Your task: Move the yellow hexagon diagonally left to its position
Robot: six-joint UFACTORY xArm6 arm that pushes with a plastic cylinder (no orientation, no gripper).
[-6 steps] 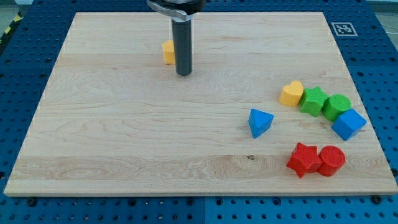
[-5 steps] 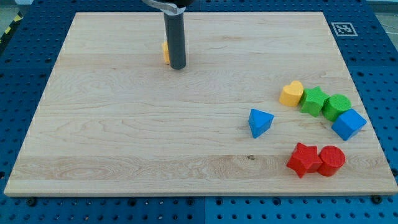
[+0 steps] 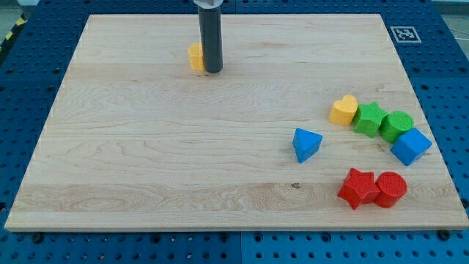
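A pale wooden board (image 3: 146, 147) with visible grain lies on a blue perforated table (image 3: 29, 59); a small black-and-white marker (image 3: 404, 33) sits at the board's far right corner. There are no containers here, and the blocks rest straight on the wood.

The dark rod comes down from the far edge, and my tip (image 3: 212, 71) rests on the board in the far left-centre area. The rod has no claw, so there is nothing to open or close. The yellow hexagon (image 3: 195, 56) sits just left of the rod, apparently touching it and partly hidden behind it.

Well apart, on the right side, a yellow heart (image 3: 343, 110), a green star (image 3: 369, 118), a green cylinder (image 3: 396, 125) and a blue cube (image 3: 410, 146) form a tight row. A blue triangle (image 3: 306, 144) stands alone to their left. Nearer, a red star (image 3: 357, 188) touches a red cylinder (image 3: 390, 189). All blocks look smooth and matte.
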